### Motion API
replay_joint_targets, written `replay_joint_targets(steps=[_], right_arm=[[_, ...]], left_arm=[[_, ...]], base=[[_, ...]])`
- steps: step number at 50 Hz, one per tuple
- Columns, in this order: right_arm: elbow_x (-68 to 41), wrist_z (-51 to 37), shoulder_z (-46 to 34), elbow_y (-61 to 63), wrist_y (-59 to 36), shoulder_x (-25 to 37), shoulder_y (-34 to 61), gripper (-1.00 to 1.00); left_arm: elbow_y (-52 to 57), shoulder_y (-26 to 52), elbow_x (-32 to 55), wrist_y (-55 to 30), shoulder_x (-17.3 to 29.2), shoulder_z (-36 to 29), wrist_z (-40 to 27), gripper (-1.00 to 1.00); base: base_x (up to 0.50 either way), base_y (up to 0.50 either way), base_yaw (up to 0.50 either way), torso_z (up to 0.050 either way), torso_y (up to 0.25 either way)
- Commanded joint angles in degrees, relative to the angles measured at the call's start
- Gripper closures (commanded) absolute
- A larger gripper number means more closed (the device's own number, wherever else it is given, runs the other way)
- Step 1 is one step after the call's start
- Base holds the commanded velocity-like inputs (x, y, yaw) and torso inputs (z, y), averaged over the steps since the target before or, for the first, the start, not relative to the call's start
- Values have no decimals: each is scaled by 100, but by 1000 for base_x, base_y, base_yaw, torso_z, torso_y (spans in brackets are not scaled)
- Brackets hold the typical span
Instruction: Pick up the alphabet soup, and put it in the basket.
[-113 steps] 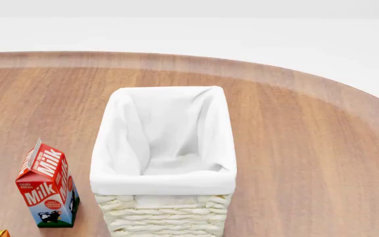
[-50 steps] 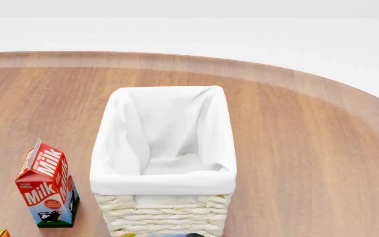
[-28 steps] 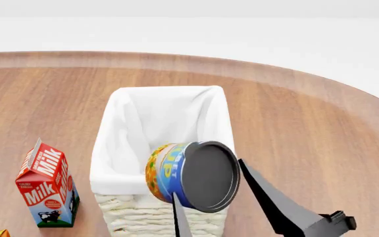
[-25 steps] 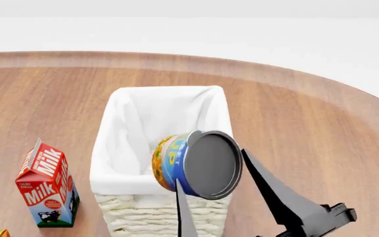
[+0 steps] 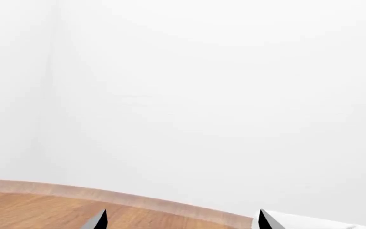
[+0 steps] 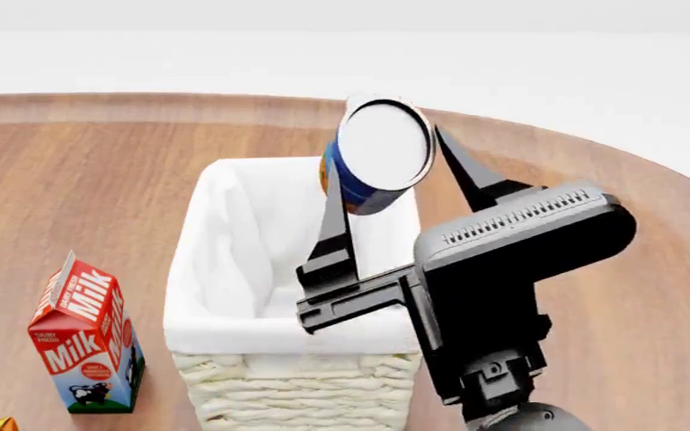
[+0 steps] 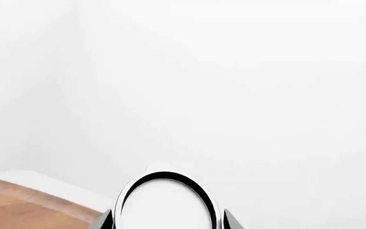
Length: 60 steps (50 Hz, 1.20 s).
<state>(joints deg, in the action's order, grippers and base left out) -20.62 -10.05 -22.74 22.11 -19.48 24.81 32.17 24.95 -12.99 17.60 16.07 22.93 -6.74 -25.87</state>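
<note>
Right tool clamped on the alphabet soup, one black finger against each side of the can. In the head view, can held up over the far end of the basket, toward 12 o'clock from the basket's middle, lying sideways with its plain pale lid facing the camera and a strip of blue label showing at its 7 o'clock edge. Not touching the liner; clearly raised above the rim. Basket standing on the round wooden desk, white cloth folded over its rim, woven wall visible at the near end. Milk carton upright at 9 o'clock from the basket's near end, just beside it yet apart. Sliver of something orange at the lower left corner, too small to tell.

Left wrist view: only the two dark fingertips of the left tool showing, set well apart with nothing between them; beyond, the desk edge and a corner of white cloth.

Right wrist view: the can's pale lid with its dark ring filling the gap between two fingertips, white wall behind, a wedge of desk at one side.
</note>
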Motion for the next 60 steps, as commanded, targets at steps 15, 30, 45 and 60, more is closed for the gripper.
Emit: replay_joint_targets(steps=[15,30,45,60], right_arm=[[7,699,-515,-3195,-1340,-1210,2824,100],[-80,1170,-833,-4260,-1723,-1600,3548,100],[-54,1159,-1106,-4527,-2120,-1714,3747,100],[-130,1256,-1225,-4702,-2187,-1756,3787,100]], left_arm=[[-13,-15,61,55,43,5,1,-100],[-18,16,61,40,52,-21,-13,-100],[4,-31,87,75,76,-5,-33,-100],[-60,8,-18,78,65,38,-124,-100]], base=[[0,0,0,1,1],[0,0,0,0,1],[0,0,0,0,1],[0,0,0,0,1]])
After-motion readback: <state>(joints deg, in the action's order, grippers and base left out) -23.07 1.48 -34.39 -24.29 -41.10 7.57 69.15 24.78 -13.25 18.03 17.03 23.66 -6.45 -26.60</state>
